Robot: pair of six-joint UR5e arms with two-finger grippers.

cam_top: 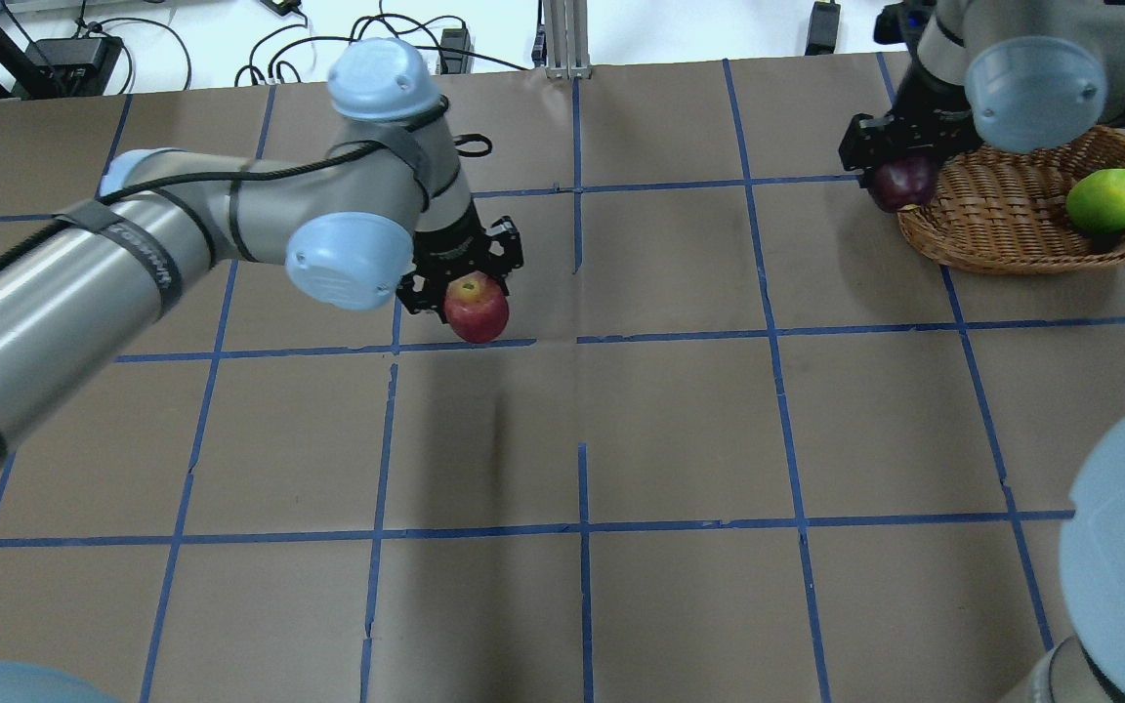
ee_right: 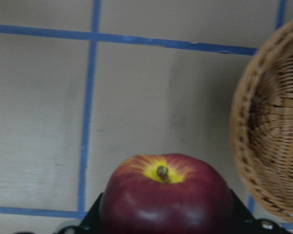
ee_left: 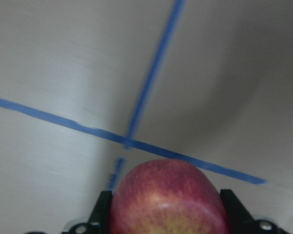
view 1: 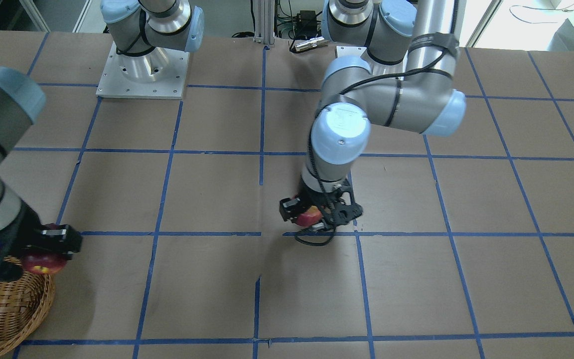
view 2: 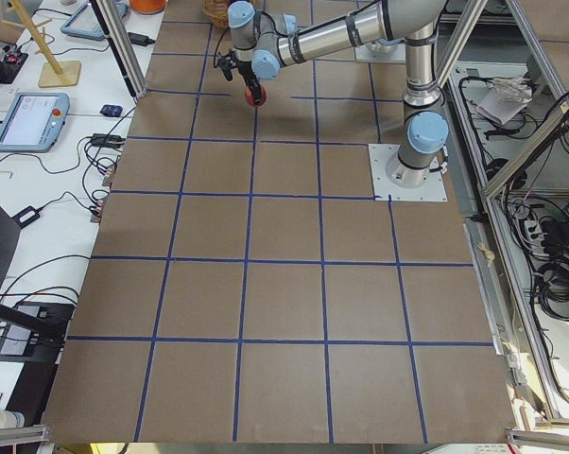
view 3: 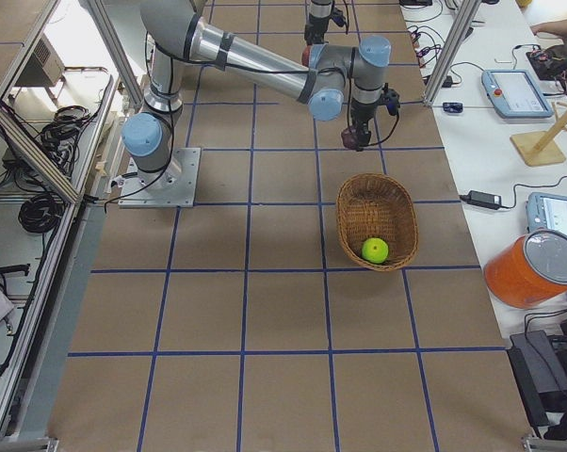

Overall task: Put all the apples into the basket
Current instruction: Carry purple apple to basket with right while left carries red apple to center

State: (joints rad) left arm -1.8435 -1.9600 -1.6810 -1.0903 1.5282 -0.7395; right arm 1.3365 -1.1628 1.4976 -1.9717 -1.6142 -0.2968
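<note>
My left gripper (cam_top: 470, 293) is shut on the lighter red apple (cam_top: 477, 308) and holds it above the middle of the table; the apple fills the bottom of the left wrist view (ee_left: 168, 200) between the fingers. My right gripper (cam_top: 899, 171) is shut on the dark maroon apple (cam_top: 902, 183), held just outside the rim of the wicker basket (cam_top: 1002, 210). In the right wrist view the maroon apple (ee_right: 166, 195) is at the bottom and the basket (ee_right: 268, 136) to its right. The lime green apple (cam_top: 1108, 199) lies inside the basket.
The table is brown paper with a blue tape grid (cam_top: 577, 337). The robot bases (view 1: 142, 70) stand at the table's back edge. Tablets and an orange container (view 3: 533, 273) sit beside the table past the basket.
</note>
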